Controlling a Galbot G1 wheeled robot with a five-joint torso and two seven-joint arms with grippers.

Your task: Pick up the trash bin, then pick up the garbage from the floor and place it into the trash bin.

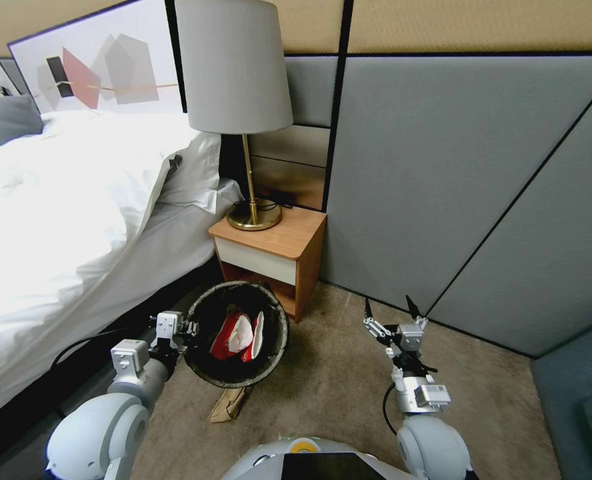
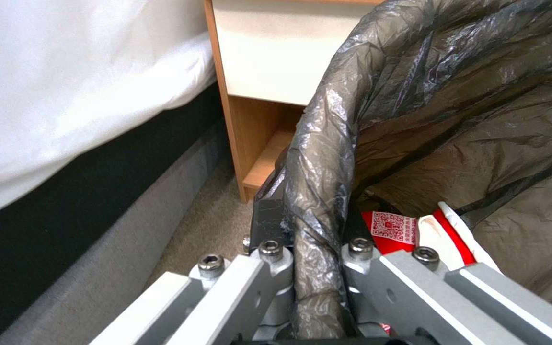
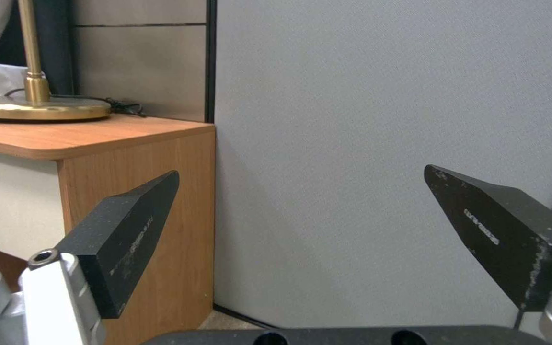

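While your left gripper [image 1: 188,328] clamps the trash bin [image 1: 237,333] by its bagged rim to carry it, your right gripper [image 1: 391,315] hangs spread apart, free for the brown paper [image 1: 228,404] on the floor [image 1: 336,393]

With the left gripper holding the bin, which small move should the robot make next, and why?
Probably lower the open right gripper toward the brown crumpled paper on the beige carpet floor. The left gripper is shut on the rim of the round trash bin with the dark liner bag, red-and-white wrappers lie inside, and that paper lies beside the bin.
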